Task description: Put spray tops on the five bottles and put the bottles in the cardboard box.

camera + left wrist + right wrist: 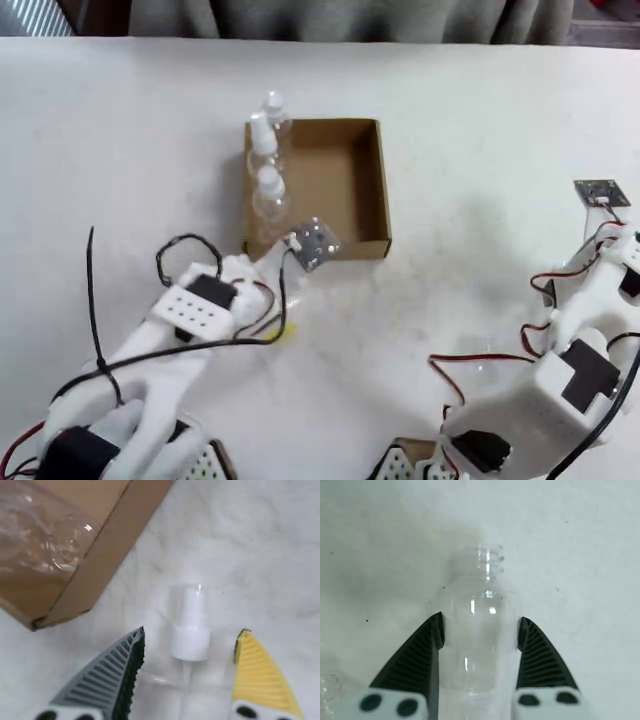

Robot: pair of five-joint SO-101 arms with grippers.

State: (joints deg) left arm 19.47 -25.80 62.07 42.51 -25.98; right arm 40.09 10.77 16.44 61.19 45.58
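A loose white spray top (190,630) lies on the white table, just outside the cardboard box (107,555). My left gripper (192,631) is open, its grey and yellow fingers on either side of that top and clear of it. My right gripper (480,620) is shut on a clear bottle with no top (482,605), the black fingers pressing its sides below the threaded neck. In the high view, three topped bottles (268,165) lie along the left wall of the box (340,180). The left arm (200,300) sits at the box's front left corner.
The right arm (560,390) is at the table's lower right, away from the box. Another open bottle neck (327,685) lies beside the right gripper. A clear bottle (40,535) shows inside the box near its corner. Black and red cables trail from both arms.
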